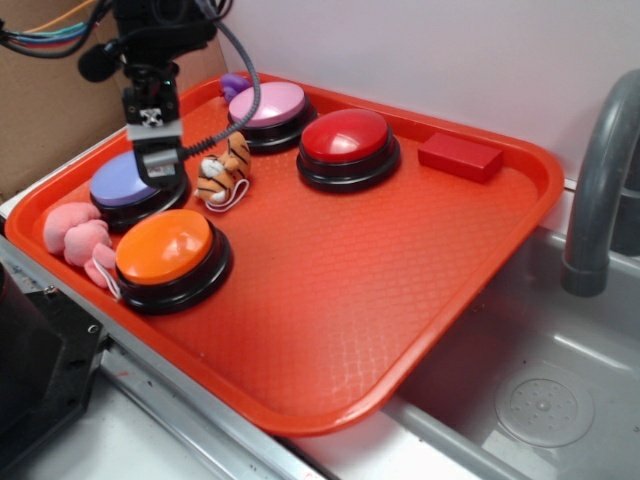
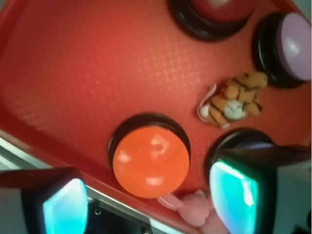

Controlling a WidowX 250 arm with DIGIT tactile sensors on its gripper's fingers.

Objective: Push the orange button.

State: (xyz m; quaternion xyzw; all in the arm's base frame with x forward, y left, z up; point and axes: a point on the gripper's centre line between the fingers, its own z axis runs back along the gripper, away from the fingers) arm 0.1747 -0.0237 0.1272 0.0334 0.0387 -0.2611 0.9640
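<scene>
The orange button (image 1: 165, 247), a glossy orange dome on a black base, sits at the front left of the red tray (image 1: 350, 290). In the wrist view the orange button (image 2: 150, 161) lies just ahead of the gap between my fingers. My gripper (image 1: 158, 168) hangs above the tray over the purple button (image 1: 122, 186), just behind the orange one and not touching it. In the wrist view the gripper (image 2: 148, 204) has its jaws wide apart and holds nothing.
On the tray are a pink button (image 1: 268, 104), a red button (image 1: 346, 137), a tiger toy (image 1: 225, 172), a pink plush (image 1: 75, 236) against the orange button's left side, and a red block (image 1: 460, 156). A sink (image 1: 540, 400) and faucet (image 1: 595, 180) lie right.
</scene>
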